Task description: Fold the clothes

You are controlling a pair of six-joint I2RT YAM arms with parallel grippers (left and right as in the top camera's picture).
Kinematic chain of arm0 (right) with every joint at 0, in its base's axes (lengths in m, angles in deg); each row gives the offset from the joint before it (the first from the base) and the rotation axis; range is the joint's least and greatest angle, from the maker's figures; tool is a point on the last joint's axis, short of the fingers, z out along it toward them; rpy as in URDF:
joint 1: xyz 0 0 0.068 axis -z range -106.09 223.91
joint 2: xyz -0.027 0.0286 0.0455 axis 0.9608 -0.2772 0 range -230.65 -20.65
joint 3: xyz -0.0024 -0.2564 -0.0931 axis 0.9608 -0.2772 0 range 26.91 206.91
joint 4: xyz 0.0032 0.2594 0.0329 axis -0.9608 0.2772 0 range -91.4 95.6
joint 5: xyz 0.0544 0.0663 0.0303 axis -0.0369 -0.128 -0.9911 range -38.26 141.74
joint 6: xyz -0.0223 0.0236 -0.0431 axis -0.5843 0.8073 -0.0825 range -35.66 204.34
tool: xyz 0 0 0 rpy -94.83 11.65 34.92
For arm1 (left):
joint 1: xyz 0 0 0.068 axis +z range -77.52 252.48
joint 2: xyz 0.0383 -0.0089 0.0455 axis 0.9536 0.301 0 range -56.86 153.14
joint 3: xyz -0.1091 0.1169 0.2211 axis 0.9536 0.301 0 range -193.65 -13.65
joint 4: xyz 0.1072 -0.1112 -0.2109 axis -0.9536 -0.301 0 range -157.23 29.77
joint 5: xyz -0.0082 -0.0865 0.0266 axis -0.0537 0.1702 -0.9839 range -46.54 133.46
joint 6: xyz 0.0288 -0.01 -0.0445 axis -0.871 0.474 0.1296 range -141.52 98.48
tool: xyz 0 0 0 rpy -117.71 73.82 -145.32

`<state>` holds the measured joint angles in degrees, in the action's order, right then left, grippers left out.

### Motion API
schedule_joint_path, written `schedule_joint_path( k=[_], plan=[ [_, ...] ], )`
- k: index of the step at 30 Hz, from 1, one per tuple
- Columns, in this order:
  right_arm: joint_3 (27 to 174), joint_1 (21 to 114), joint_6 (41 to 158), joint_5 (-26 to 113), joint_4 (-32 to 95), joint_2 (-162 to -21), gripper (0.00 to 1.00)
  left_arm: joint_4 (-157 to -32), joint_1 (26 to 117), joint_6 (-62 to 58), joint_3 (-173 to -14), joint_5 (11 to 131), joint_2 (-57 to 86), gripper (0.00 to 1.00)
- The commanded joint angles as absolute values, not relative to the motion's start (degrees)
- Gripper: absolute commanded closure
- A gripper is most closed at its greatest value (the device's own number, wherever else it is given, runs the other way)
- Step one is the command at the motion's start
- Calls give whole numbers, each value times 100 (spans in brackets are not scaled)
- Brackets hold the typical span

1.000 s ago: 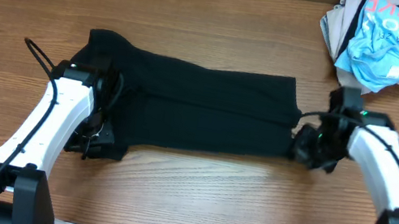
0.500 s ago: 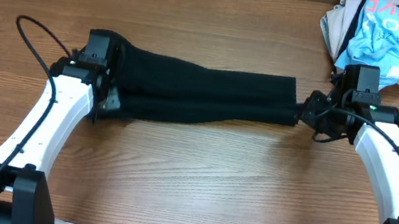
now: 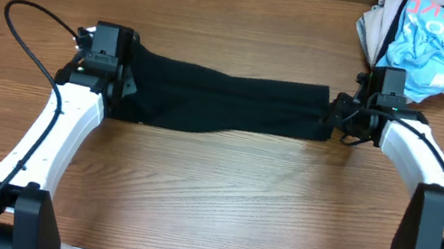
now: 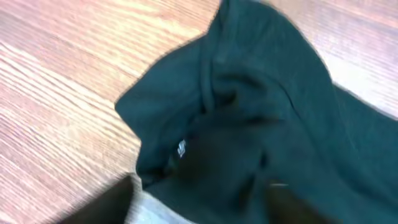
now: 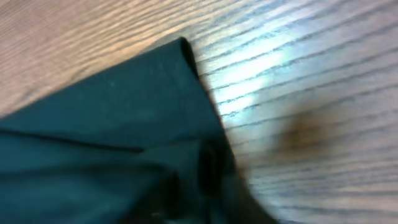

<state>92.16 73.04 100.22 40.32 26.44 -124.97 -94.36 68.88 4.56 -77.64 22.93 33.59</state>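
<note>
Seemingly one lengthwise fold is in: the long, soft black fabric garment point(image 3: 226, 102) lies as a narrow doubled band across the brown wooden table point(image 3: 209, 196). Its ends look just released by the left gripper point(image 3: 114, 87) and right gripper point(image 3: 339, 122). Crosswise folds are left to do.

Garment point(image 3: 226, 102) lies lengthwise across the desk point(image 3: 217, 206), toward the far edge. Left gripper point(image 3: 122, 93) sits at its left end, right gripper point(image 3: 335, 122) at its right. Clothing pile point(image 3: 429, 42) occupies the far right corner.

clothes point(image 3: 226, 102): plain black | table point(image 3: 209, 196): brown woodgrain | pile point(image 3: 423, 50): light-blue, beige print
</note>
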Motion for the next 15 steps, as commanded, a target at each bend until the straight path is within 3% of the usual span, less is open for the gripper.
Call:
schedule_joint_path(
  k=[1,4,7,15],
  plan=[
    [9289,7324,9733,4122,2587,-12540,29,-9208,6947,408,-7862,1875,3532,0],
    [9284,7324,9567,4194,2637,-12556,13,-9141,6952,308,-7862,1891,3606,0],
    [9247,7322,9296,4225,2576,-12724,7,-9191,6956,306,-7862,1926,3613,0],
    [9247,7322,8719,3578,2372,-13194,17,-9477,7074,266,-7864,1954,3613,0]
  ],
)
